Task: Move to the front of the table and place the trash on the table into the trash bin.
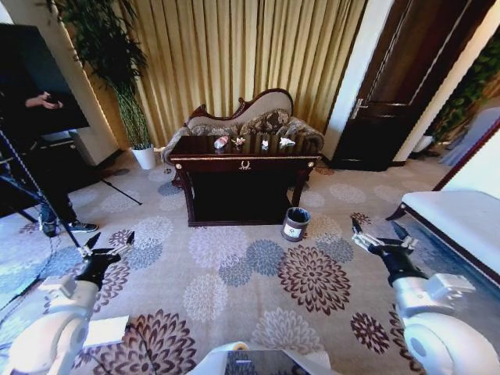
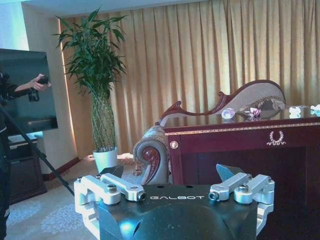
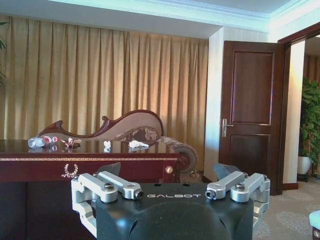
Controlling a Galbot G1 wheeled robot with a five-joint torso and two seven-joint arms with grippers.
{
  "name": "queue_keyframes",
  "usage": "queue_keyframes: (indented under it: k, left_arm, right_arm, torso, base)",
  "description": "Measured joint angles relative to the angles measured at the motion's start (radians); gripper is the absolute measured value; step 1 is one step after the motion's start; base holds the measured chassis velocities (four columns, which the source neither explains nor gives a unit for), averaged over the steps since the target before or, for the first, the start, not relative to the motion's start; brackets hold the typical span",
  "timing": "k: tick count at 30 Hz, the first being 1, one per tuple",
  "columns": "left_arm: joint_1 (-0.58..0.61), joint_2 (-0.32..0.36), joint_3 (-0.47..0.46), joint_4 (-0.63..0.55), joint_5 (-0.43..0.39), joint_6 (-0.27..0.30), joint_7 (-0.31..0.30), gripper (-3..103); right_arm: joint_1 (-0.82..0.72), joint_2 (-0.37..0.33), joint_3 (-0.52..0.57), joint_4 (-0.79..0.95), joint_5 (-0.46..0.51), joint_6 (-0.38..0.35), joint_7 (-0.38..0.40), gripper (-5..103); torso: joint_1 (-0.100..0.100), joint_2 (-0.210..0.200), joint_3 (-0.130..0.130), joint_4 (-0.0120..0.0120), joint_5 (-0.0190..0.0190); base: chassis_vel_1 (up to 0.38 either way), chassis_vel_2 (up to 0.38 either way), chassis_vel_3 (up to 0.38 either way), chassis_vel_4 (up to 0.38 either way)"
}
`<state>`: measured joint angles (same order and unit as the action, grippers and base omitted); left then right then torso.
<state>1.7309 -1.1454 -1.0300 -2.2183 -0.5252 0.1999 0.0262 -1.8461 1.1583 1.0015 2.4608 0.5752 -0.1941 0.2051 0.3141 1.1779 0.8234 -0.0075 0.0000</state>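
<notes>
Robot stood well short of table [image 1: 244, 164]. Trash [image 1: 221, 142] lay on tabletop; trash bin [image 1: 295, 223] on carpet near table's front right leg. Left gripper [image 1: 109, 244] and right gripper [image 1: 380, 238] both spread, empty. Risk: base could strike bin during approach.

Both arms reach forward and low, elbows bent; the left pincer [image 1: 109, 244] and right pincer [image 1: 380, 236] hang spread wide, holding nothing.

White arms, black wrists, silver GALBOT-marked linkages
</notes>
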Motion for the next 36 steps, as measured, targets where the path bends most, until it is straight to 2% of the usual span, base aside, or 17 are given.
queue_keyframes:
  k: [19, 36]
  left_arm:
    - [0.001, -0.001, -0.002, 0.001, 0.0, -0.009, 0.002, 100]
    - [0.001, -0.001, -0.002, 0.004, -0.001, -0.014, 0.003, 100]
  right_arm:
    - [-0.003, 0.004, 0.0, 0.001, -0.001, 0.001, 0.0, 100]
    - [-0.004, 0.004, 0.0, 0.003, -0.001, 0.003, 0.0, 100]
  torso:
    - [0.0, 0.0, 0.0, -0.0002, 0.0]
    - [0.0, 0.0, 0.0, 0.0, -0.0001]
  base:
    - [-0.008, 0.011, 0.013, -0.01]
    - [-0.105, 0.088, 0.107, -0.098]
